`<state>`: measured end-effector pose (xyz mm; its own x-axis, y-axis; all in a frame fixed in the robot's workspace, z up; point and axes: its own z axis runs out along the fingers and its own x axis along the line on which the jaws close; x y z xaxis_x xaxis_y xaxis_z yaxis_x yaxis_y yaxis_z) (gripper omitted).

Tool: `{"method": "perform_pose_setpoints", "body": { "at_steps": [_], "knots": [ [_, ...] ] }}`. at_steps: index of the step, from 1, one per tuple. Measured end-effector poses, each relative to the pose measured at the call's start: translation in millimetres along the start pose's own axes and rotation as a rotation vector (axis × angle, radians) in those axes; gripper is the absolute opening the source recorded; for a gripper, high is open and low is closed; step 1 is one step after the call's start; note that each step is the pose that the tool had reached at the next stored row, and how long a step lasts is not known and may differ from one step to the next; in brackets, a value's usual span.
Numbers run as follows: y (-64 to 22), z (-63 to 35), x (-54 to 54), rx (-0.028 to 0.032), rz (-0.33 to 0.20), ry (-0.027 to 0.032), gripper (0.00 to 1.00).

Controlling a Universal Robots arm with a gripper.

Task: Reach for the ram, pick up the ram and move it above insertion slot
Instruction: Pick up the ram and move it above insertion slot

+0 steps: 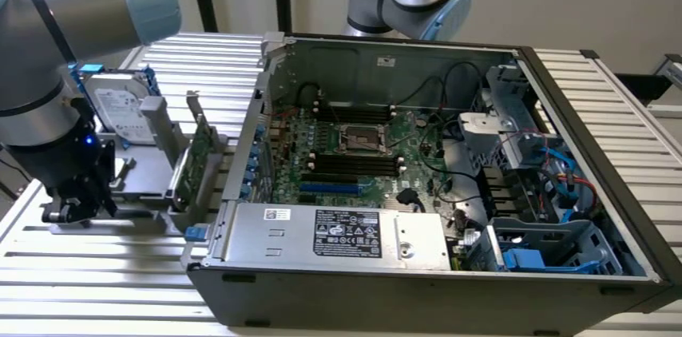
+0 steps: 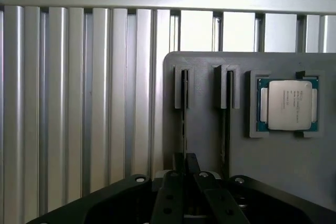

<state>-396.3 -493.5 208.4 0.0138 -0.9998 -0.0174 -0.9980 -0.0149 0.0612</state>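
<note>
Gripper (image 2: 186, 162) closed at ram (image 2: 184, 114), ram seated in holder (image 2: 205, 145) slot.
Wrist view: fingers nearly together, at the ram's thin dark edge. Ram stands edge-on in the slot nearest the holder's side edge. A second slot lies beside it, between it and the CPU (image 2: 287, 104) in its pocket. Ram not lifted out. Exterior view: arm at that view's left, gripper low at the holder's near end on the slatted table (image 1: 107, 273). Hard drive (image 1: 117, 109) and green card (image 1: 197, 157) stand upright in the same holder. Open PC case (image 1: 426, 293) just beside the holder, toward that view's right, apart from the gripper.
</note>
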Motion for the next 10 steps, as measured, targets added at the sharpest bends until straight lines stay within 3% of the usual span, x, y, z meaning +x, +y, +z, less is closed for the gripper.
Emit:
{"method": "perform_pose_setpoints", "body": {
  "at_steps": [7,10],
  "knots": [
    [-4.1,-18.8,-0.2,-0.0293,0.001,-0.0002,0.13],
    [-6.0,-31.2,-0.4,-0.0360,0.001,-0.0003,0.13]
  ]
}}
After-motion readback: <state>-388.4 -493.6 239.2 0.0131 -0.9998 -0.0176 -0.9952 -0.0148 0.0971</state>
